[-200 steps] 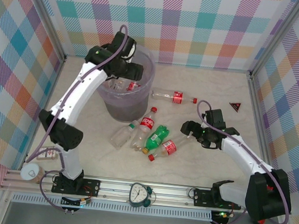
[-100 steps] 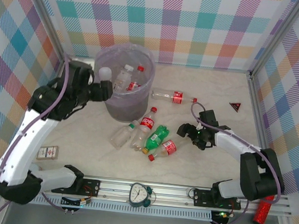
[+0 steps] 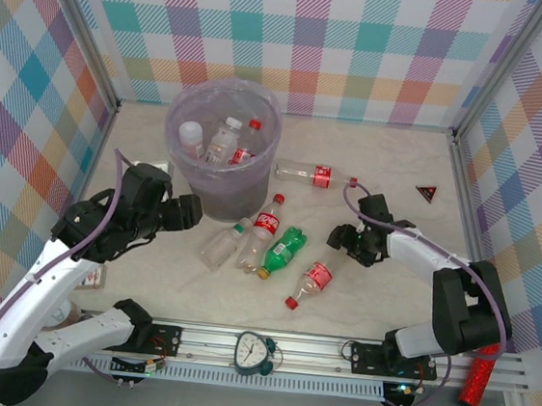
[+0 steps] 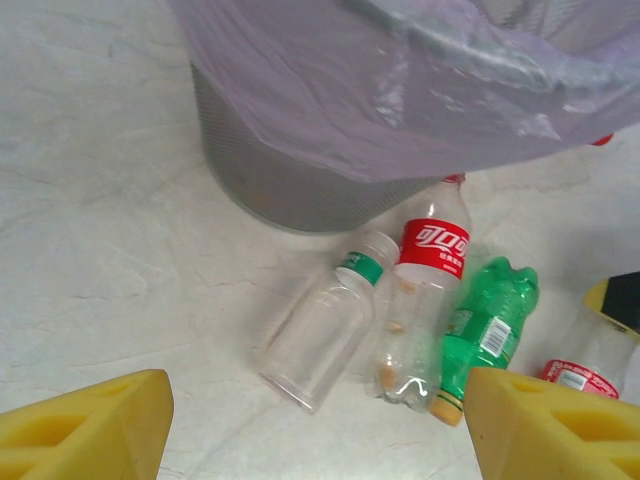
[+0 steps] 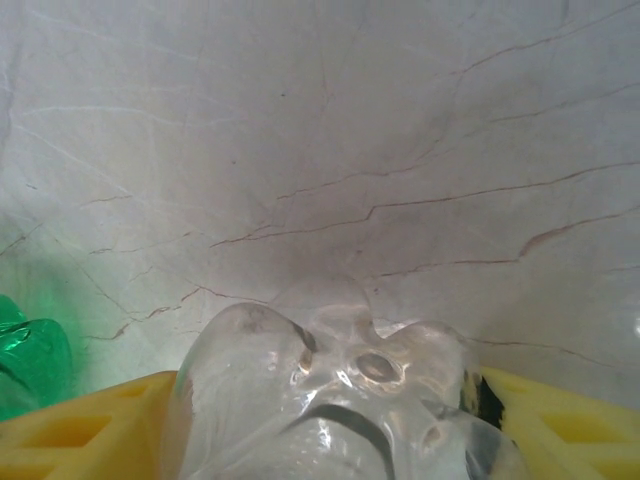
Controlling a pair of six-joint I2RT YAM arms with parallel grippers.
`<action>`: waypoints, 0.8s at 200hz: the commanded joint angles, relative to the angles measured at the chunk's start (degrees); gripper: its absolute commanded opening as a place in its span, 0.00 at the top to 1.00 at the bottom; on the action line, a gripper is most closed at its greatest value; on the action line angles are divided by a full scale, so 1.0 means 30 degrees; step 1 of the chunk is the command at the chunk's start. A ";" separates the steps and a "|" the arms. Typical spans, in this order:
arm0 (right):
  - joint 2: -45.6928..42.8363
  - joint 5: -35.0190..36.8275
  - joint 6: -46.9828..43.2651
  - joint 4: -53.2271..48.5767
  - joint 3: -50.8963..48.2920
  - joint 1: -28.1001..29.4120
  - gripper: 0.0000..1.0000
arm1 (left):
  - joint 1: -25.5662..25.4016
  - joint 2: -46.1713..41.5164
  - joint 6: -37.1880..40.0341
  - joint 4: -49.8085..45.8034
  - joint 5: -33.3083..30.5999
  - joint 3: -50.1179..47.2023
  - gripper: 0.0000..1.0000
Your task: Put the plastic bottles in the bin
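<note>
Top external view has the bin (image 3: pixel 235 197) at the back left of the desk (image 3: pixel 376 311), with a lilac bag folded over its rim. Three bottles (image 3: pixel 223 138) lie inside it (one with a white cap, one clear, one red). Five more are out on the desk. A long bottle (image 3: pixel 313 175) lies on its side just right of the bin. In front of the bin three lie close together like a fan: a clear bottle (image 3: pixel 221 244) with a green band, a red bottle (image 3: pixel 264 229) beside it, and a green bottle (image 3: pixel 281 251) next to that one. A slanted bottle (image 3: pixel 313 282) lies just right of the green one, its red cap pointing at the near edge.

The left arm (image 3: pixel 60 268) reaches in from the left. The left jaws hang beside the bin, wide open with nothing in them. Left wrist view looks past two yellow fingertips (image 4: pixel 85 425) set far apart, toward the bin wall and the three fanned bottles.

The right arm (image 3: pixel 429 263) bends in from the right, and the right jaws are at the fat end of the slanted bottle. Right wrist view shows that bottom end between two yellow pads (image 5: pixel 90 430), and the jaws are closing on it. I cannot tell if it is lifted off the desk.

A clock (image 3: pixel 253 351) sits on the front rail, and a red sparkly tube (image 3: pixel 478 375) stands at the near right corner
</note>
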 commanded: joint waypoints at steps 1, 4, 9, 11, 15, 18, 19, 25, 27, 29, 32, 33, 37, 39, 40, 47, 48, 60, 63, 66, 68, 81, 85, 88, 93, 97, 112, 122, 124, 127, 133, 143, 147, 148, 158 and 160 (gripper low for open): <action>-0.0675 0.0690 -0.0978 -0.1595 0.0944 0.0001 0.32 | -0.0555 0.0013 -0.0684 0.0415 -0.0702 -0.0189 0.24; -0.0757 0.0715 -0.1095 -0.1762 0.1032 -0.0030 0.32 | -0.0641 0.0101 -0.0680 0.0499 -0.0665 -0.0189 0.24; -0.0911 0.0729 -0.1303 -0.2011 0.1150 -0.0055 0.33 | -0.0809 0.0165 -0.0691 0.0671 -0.0599 -0.0165 0.24; -0.0976 0.0742 -0.1385 -0.2067 0.1225 -0.0058 0.34 | -0.0910 0.0240 -0.0677 0.0754 -0.0577 -0.0161 0.24; -0.1121 0.0749 -0.1541 -0.2236 0.1342 -0.0085 0.34 | -0.1095 0.0341 -0.0689 0.0943 -0.0586 -0.0159 0.24; -0.1234 0.0770 -0.1649 -0.2388 0.1452 -0.0128 0.35 | -0.1291 0.0409 -0.0695 0.1093 -0.0585 -0.0159 0.24; -0.1282 0.0777 -0.1677 -0.2447 0.1483 -0.0137 0.35 | -0.1361 0.0449 -0.0708 0.1118 -0.0572 -0.0159 0.24; -0.1525 0.0773 -0.1927 -0.2653 0.1684 -0.0169 0.35 | -0.1739 0.0656 -0.0728 0.1487 -0.0540 -0.0175 0.24; -0.1606 0.0745 -0.2003 -0.2703 0.1768 -0.0196 0.35 | -0.1838 0.0722 -0.0752 0.1610 -0.0481 -0.0185 0.24; -0.1692 0.0731 -0.2102 -0.2760 0.1841 -0.0203 0.35 | -0.1980 0.0775 -0.0751 0.1751 -0.0423 -0.0188 0.24; -0.1811 0.0731 -0.2253 -0.2856 0.1950 -0.0220 0.35 | -0.2141 0.0870 -0.0798 0.1955 -0.0316 -0.0188 0.24; -0.1849 0.0758 -0.2287 -0.2900 0.1995 -0.0231 0.35 | -0.2168 0.0885 -0.0803 0.2018 -0.0277 -0.0188 0.24; -0.1992 0.0756 -0.2420 -0.3047 0.2140 -0.0260 0.35 | -0.2401 0.1035 -0.0860 0.2324 -0.0066 -0.0196 0.24; -0.2059 0.0756 -0.2492 -0.3080 0.2212 -0.0263 0.35 | -0.2480 0.1080 -0.0909 0.2493 0.0054 -0.0190 0.24; -0.2090 0.0756 -0.2538 -0.3100 0.2258 -0.0264 0.35 | -0.2527 0.1122 -0.0932 0.2536 0.0084 -0.0189 0.24; -0.2297 0.0620 -0.2868 -0.3228 0.2576 -0.0315 0.35 | -0.2912 0.1331 -0.1072 0.3226 0.0415 -0.0239 0.24; -0.2326 0.0571 -0.2917 -0.3248 0.2601 -0.0319 0.35 | -0.2992 0.1350 -0.1087 0.3342 0.0455 -0.0243 0.24; -0.2550 0.0057 -0.3323 -0.3462 0.3243 -0.0337 0.35 | -0.3883 0.1838 -0.1274 0.4442 0.0721 -0.0364 0.24; -0.2599 -0.0185 -0.3457 -0.3475 0.3389 -0.0324 0.36 | -0.4148 0.2024 -0.1303 0.4628 0.0747 -0.0342 0.24; -0.2631 -0.0468 -0.3598 -0.3458 0.3550 -0.0323 0.36 | -0.4401 0.2260 -0.1259 0.4743 0.0757 -0.0296 0.23; -0.2659 -0.0649 -0.3702 -0.3469 0.3656 -0.0323 0.36 | -0.4569 0.2412 -0.1229 0.4826 0.0736 -0.0223 0.23; -0.2821 -0.1644 -0.3910 -0.3255 0.4163 -0.0327 0.37 | -0.5717 0.3590 -0.0830 0.5280 0.0669 0.0188 0.21; -0.2886 -0.1970 -0.3947 -0.3136 0.4294 -0.0327 0.38 | -0.6063 0.3994 -0.0677 0.5437 0.0762 0.0318 0.20; -0.2923 -0.2196 -0.3964 -0.3013 0.4384 -0.0330 0.39 | -0.6299 0.4286 -0.0532 0.5610 0.0847 0.0410 0.20; -0.2966 -0.2548 -0.4016 -0.2840 0.4531 -0.0345 0.41 | -0.6659 0.4788 -0.0387 0.5882 0.0992 0.0586 0.19; -0.2996 -0.2838 -0.4003 -0.2689 0.4626 -0.0320 0.42 | -0.6920 0.5129 -0.0268 0.6195 0.1101 0.0680 0.18; -0.3003 -0.3740 -0.3654 -0.1936 0.4902 -0.0341 0.44 | -0.7412 0.6611 -0.0145 0.7562 0.2029 0.0869 0.18; -0.2869 -0.4440 -0.3291 -0.1352 0.5019 -0.0293 0.44 | -0.7619 0.7494 -0.0279 0.8603 0.2590 0.0887 0.18; -0.2821 -0.4593 -0.3230 -0.1258 0.5078 -0.0293 0.44 | -0.7659 0.7646 -0.0296 0.8721 0.2659 0.0901 0.18; -0.2776 -0.4802 -0.3138 -0.1178 0.5174 -0.0286 0.45 | -0.7736 0.7936 -0.0335 0.8968 0.2670 0.0958 0.18; -0.2687 -0.5063 -0.3007 -0.1010 0.5326 -0.0205 0.45 | -0.7905 0.8473 -0.0339 0.9331 0.2626 0.1129 0.17; -0.2708 -0.5248 -0.2882 -0.0844 0.5490 -0.0004 0.46 | -0.8102 0.9324 -0.0336 0.9676 0.2560 0.1514 0.16; -0.2758 -0.5299 -0.2858 -0.0774 0.5538 0.0076 0.46 | -0.8160 0.9716 -0.0340 0.9814 0.2567 0.1683 0.15; -0.2776 -0.5319 -0.2868 -0.0761 0.5532 0.0082 0.46 | -0.8180 0.9761 -0.0318 0.9829 0.2567 0.1714 0.15; -0.2921 -0.5469 -0.2739 -0.0622 0.5556 0.0217 0.46 | -0.8257 1.0634 -0.0338 1.0319 0.2793 0.2084 0.13; -0.2936 -0.5524 -0.2719 -0.0584 0.5556 0.0222 0.46 | -0.8258 1.0782 -0.0325 1.0446 0.2878 0.2130 0.13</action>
